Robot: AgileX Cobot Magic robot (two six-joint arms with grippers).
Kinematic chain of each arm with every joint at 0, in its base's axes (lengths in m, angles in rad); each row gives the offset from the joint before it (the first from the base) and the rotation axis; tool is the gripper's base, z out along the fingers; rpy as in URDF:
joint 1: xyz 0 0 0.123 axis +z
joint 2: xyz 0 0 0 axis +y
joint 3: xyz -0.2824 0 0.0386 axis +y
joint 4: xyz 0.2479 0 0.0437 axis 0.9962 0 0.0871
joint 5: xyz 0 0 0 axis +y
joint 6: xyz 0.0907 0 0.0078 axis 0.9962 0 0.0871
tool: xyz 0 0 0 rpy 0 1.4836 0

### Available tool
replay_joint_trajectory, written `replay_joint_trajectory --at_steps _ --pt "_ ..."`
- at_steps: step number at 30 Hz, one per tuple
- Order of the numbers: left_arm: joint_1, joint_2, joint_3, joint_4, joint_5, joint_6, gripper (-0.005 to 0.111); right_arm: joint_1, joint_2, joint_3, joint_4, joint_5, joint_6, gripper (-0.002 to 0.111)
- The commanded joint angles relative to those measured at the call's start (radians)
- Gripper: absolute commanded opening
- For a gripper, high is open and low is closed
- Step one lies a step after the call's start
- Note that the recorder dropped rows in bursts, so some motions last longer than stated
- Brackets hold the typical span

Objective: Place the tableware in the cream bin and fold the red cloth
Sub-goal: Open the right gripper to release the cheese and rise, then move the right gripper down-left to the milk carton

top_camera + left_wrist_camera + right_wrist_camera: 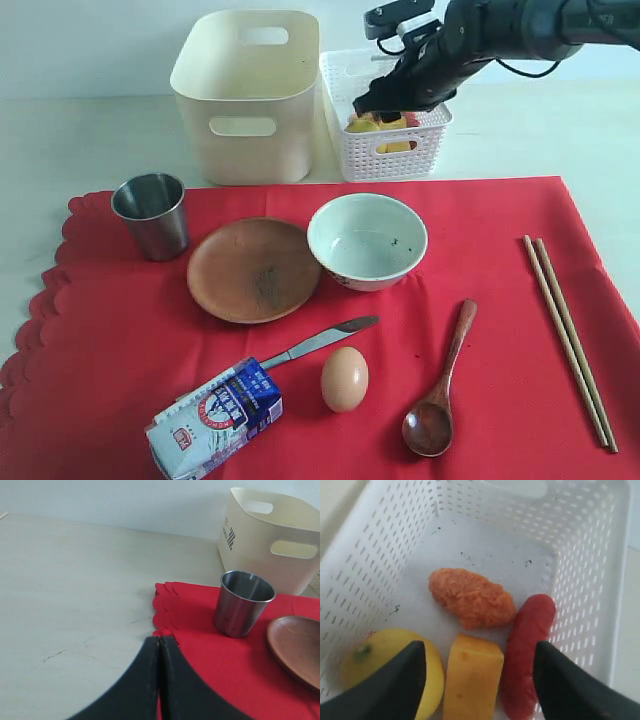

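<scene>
steel cup (151, 213) stands on the large red cloth (480, 250) at 10 o'clock of the round brown wooden plate (252, 268), with the white ceramic bowl (366, 240) at the plate's 3 o'clock. tall cream plastic bin (246, 95) stands at the plate's 12 o'clock. left gripper (160, 640) is clamped tight on nothing; right gripper (479, 652) gapes wide, empty, above a white lattice basket (580, 555).

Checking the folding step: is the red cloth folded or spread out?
Spread out, flat; the wooden plate and white bowl sit on the red cloth.
</scene>
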Motion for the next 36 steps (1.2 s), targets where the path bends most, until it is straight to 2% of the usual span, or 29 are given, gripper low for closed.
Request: replay_joint_trajectory --at_steps 1,6,15,26,31,36 --pt "0.002 -0.006 0.003 -0.007 -0.005 0.001 0.000 -0.004 -0.054 -0.006 0.007 0.014 -0.009 0.061" --pt "0.002 -0.006 0.003 -0.007 -0.005 0.001 0.000 -0.004 -0.113 -0.006 0.007 0.069 -0.006 0.061" --pt "0.002 -0.006 0.003 -0.007 -0.005 0.001 0.000 -0.004 -0.301 -0.006 0.033 0.385 -0.002 0.061" --pt "0.002 -0.006 0.003 -0.007 -0.005 0.001 0.000 -0.004 -0.423 -0.001 0.079 0.679 0.025 0.059" --pt "0.002 -0.006 0.003 -0.007 -0.005 0.001 0.000 -0.004 -0.454 0.001 0.168 0.751 0.003 0.054" --pt "0.002 -0.006 0.003 -0.007 -0.005 0.001 0.000 -0.004 -0.537 0.123 0.215 0.740 -0.031 0.054"
